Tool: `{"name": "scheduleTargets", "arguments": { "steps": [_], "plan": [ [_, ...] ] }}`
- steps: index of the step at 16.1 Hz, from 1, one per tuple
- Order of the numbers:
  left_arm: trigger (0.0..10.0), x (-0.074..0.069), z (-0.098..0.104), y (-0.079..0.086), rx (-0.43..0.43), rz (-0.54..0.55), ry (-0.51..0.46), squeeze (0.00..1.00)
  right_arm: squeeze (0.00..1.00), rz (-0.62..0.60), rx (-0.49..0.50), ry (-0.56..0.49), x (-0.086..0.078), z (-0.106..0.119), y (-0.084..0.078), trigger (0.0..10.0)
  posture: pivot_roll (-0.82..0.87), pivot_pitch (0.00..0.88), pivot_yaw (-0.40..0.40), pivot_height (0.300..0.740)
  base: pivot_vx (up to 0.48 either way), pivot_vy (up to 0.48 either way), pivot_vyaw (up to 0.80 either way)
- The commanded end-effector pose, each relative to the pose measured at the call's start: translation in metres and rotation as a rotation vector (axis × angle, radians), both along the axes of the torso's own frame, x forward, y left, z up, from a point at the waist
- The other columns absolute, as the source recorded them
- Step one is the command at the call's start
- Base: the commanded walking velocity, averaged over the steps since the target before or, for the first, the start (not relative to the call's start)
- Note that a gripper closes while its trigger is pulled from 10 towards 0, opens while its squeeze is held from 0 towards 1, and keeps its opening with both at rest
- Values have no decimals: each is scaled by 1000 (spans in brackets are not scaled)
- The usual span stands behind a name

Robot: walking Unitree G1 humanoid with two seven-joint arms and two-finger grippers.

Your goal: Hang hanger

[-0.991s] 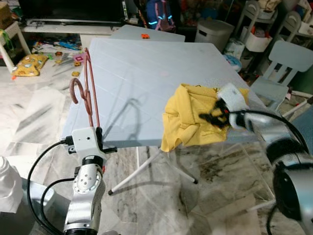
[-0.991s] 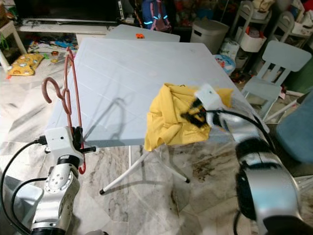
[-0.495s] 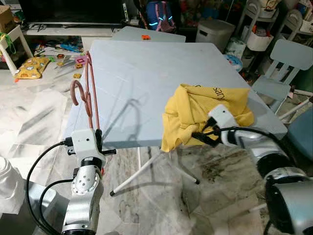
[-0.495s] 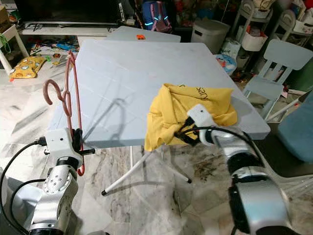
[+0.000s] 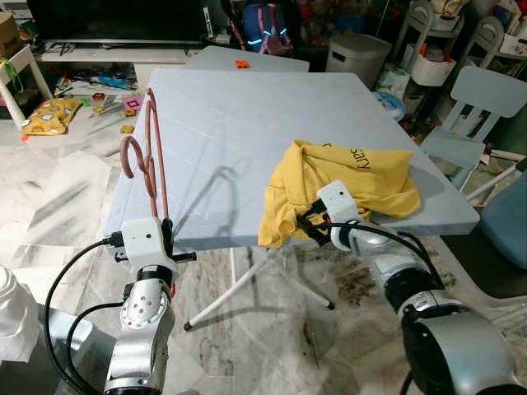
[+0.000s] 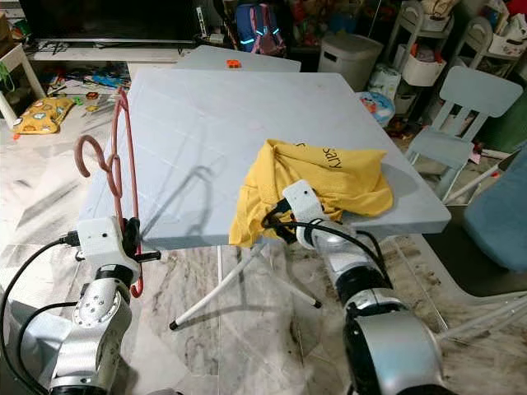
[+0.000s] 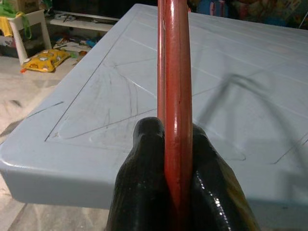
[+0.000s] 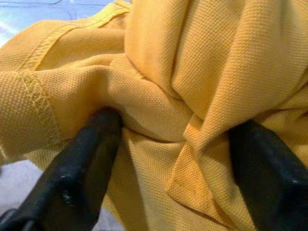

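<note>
The left gripper (image 7: 177, 159) pinches the red hanger (image 5: 151, 156) upright beside the grey table (image 5: 247, 123), while the right gripper (image 8: 173, 163), fingers spread, presses into the yellow shirt (image 5: 346, 185).

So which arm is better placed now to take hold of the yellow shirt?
The right. The right gripper has its open fingers around a fold of the yellow shirt, while the left gripper is clamping the red hanger.

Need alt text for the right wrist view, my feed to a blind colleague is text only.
The right pincer sits open, pushed into a bunched fold of the yellow shirt, one black finger on each side of the fabric. A sliver of the pale blue table shows past the shirt.
</note>
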State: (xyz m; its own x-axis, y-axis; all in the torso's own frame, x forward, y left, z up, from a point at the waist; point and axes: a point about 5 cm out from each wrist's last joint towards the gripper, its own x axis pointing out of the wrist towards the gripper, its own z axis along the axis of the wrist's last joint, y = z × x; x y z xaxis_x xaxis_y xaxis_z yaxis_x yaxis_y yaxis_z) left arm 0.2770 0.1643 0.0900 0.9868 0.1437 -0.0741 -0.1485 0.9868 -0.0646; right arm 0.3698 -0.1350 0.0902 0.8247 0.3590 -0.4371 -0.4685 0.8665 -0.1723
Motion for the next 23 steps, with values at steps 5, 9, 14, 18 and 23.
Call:
{"name": "scheduleTargets", "arguments": {
  "steps": [5,9,14,18,23],
  "plan": [
    [10000,-9,0,-7,-18,6,4,0,0,-106,110,57,5,4,33,0,20,0,-109,740,0,0,0],
    [10000,-16,0,-3,-23,52,7,0,0,-103,350,-113,25,68,90,0,57,0,-148,740,0,0,0],
    [10000,-18,2,-6,-40,53,-3,0,0,-227,353,-392,39,124,90,10000,61,0,-150,740,0,0,0],
    [10000,-15,7,-10,-58,-9,-26,0,1000,-161,280,-338,37,100,71,10000,43,0,-136,740,0,0,0],
    [10000,-13,22,-12,-22,-70,-93,0,1000,-68,223,-338,38,91,22,10000,17,0,-116,740,0,0,0]
  ]
}}
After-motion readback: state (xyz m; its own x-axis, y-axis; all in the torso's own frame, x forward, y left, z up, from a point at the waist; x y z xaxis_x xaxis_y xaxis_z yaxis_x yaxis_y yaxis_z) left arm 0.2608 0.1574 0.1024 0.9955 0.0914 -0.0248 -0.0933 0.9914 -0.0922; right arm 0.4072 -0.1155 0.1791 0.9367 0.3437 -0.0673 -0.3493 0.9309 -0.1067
